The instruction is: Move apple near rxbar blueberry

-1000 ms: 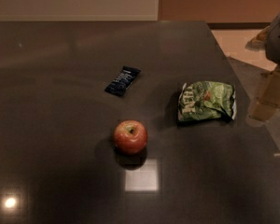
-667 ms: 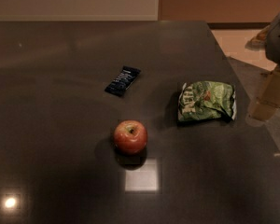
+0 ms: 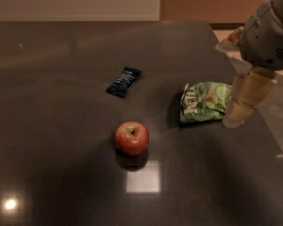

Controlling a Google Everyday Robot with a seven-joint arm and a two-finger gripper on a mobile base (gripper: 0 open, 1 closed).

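The apple (image 3: pixel 131 138) stands on the dark table (image 3: pixel 56 55), toward the near side and a little left of centre. Its stem dimple faces up, with a yellowish patch around it. It casts a small shadow on the glossy top just beneath it. Just in front of it lies a pale square glare (image 3: pixel 143 176), and a small bright spot (image 3: pixel 10 204) shines near the front left corner.

The bar (image 3: pixel 124 82) lies flat farther back and slightly left of the apple, well apart from it. It is dark navy with faint white print and is turned at a slant. To the right of both sits the crinkled green bag (image 3: pixel 205 101), near the table's right edge and apart from the apple.

My gripper (image 3: pixel 245 102) hangs at the far right, just beside the bag's right end and over the table's edge. It is well away from the apple and holds nothing that I can see. It is spread fully open. The grey arm (image 3: pixel 269 32) rises above it out of view.

Beyond the table are a pale wall (image 3: pixel 75 1) and a brown panel (image 3: pixel 207 4).
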